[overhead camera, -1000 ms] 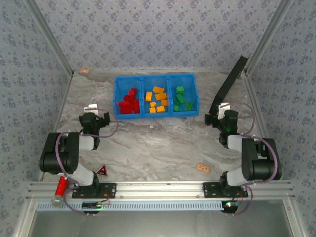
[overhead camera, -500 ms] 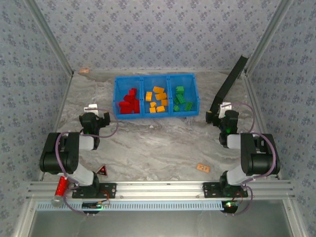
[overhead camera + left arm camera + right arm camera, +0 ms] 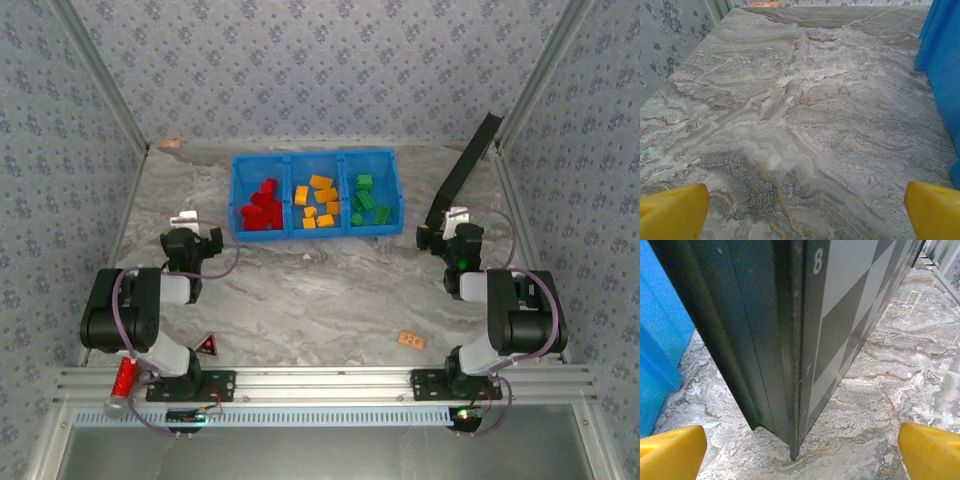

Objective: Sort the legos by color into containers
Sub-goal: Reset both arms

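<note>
Seen from above, the bright blue plastic tray [image 3: 312,154] of three side-by-side compartments sits at 12 o'clock on the grey marbled bench [image 3: 330,290], close to the far wall. All the bricks lie inside it, sorted by colour. The red plastic bricks [image 3: 260,211] are heaped in the compartment at the tray's 9 o'clock end. The orange-yellow plastic bricks [image 3: 318,201] are in the middle one. The green plastic bricks [image 3: 365,200] are in the 3 o'clock end.

The left tool [image 3: 192,228] rests low at 8 o'clock from the tray, just off its near-left corner. In its wrist view the yellow fingers [image 3: 672,212] stand wide apart with bare bench between them, so the tool is open and empty. The tray's blue wall [image 3: 940,75] shows at 3 o'clock.

The right tool [image 3: 450,230] sits at 4 o'clock from the tray. It is also spread wide and grips nothing, with its yellow fingers [image 3: 932,452] at the bottom corners of its wrist view. Straight ahead at 12 o'clock a flat black strip [image 3: 790,340] with a grey checker face rises tilted from the bench. From above this strip [image 3: 462,175] leans away toward 1 o'clock.

A pale tan block [image 3: 411,340] lies at 5 o'clock on the bench. A shiny red cylinder [image 3: 124,378] lies at 7 o'clock beside the left arm's base.
</note>
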Action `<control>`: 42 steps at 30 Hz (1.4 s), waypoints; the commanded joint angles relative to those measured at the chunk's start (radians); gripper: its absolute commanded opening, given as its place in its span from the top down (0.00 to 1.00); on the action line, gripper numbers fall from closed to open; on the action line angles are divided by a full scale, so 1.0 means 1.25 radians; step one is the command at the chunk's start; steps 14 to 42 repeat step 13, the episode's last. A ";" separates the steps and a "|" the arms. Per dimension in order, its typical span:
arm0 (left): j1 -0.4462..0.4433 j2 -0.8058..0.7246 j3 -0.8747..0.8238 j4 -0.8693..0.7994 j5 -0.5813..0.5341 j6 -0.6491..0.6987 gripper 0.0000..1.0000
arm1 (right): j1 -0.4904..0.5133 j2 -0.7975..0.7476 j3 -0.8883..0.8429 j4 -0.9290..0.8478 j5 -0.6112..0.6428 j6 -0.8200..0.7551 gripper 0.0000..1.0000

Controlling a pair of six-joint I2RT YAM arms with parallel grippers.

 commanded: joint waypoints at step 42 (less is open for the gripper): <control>0.003 -0.005 0.015 0.002 0.012 -0.010 0.00 | 0.007 0.009 -0.005 0.022 0.011 0.000 0.00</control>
